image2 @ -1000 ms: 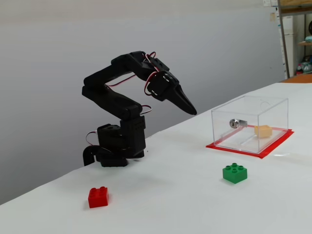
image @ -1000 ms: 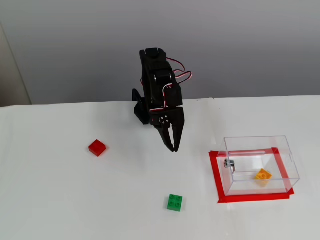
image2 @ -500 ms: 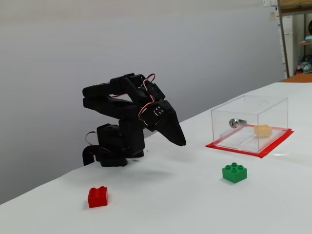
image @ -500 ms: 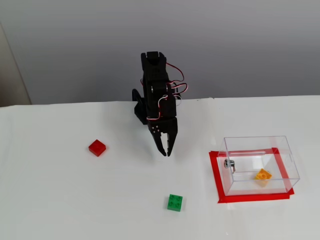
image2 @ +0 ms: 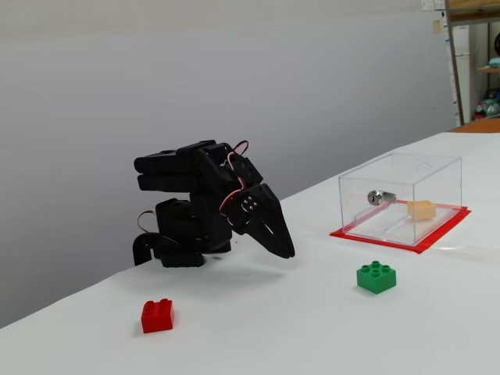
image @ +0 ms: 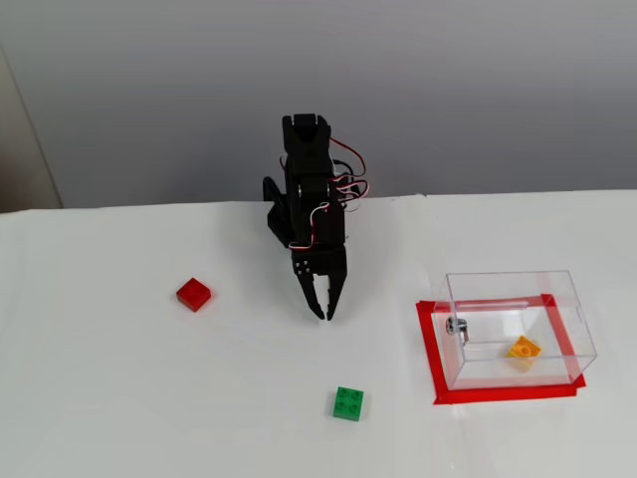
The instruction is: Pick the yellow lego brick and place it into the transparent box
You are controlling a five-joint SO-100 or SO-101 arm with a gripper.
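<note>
Small yellow lego brick lies inside the clear plastic rectangular box at right — black gripper, centre frame, closed and empty.

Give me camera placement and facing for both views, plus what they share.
A fixed view: high in front, looking down at the table toward the wall; shows the whole folded arm, gripper pointing down.
A fixed view: above the table, angled down, off to the side; shows the arm in profile, gripper.
Shared: red brick, green brick, transparent box holding the yellow lego brick.
</note>
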